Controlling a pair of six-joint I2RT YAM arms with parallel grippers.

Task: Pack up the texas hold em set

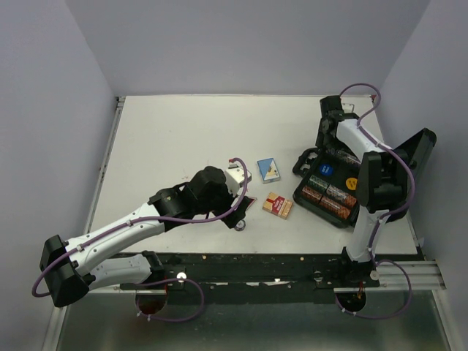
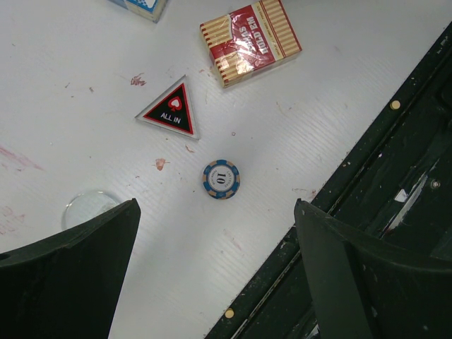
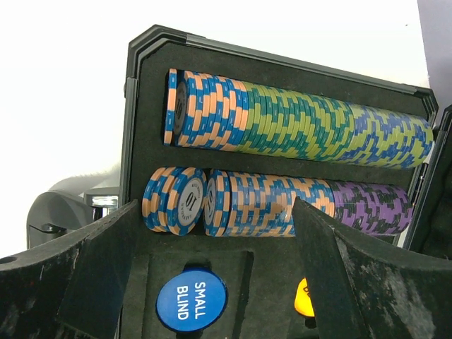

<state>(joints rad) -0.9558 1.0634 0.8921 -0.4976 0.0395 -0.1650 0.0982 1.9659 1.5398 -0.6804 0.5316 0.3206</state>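
The black case (image 1: 301, 191) of the texas hold em set lies open at the right, with chip rows (image 3: 296, 127) in its slots. A blue "small blind" marker (image 3: 191, 299) and an orange marker (image 3: 304, 298) sit in its tray. My right gripper (image 3: 215, 205) hangs open just above the tray, holding nothing. On the table lie a blue card box (image 1: 268, 170), a red card box (image 1: 278, 205), a triangular "all in" marker (image 2: 171, 109), a loose "10" chip (image 2: 221, 178) and a clear marker (image 2: 88, 208). My left gripper (image 2: 215, 208) is open above the table, just short of the chip.
The black rail (image 2: 367, 212) along the table's near edge runs under my left gripper's right finger (image 2: 353, 275). The case's lid (image 1: 417, 150) stands up behind the right arm. Grey walls enclose the table on three sides.
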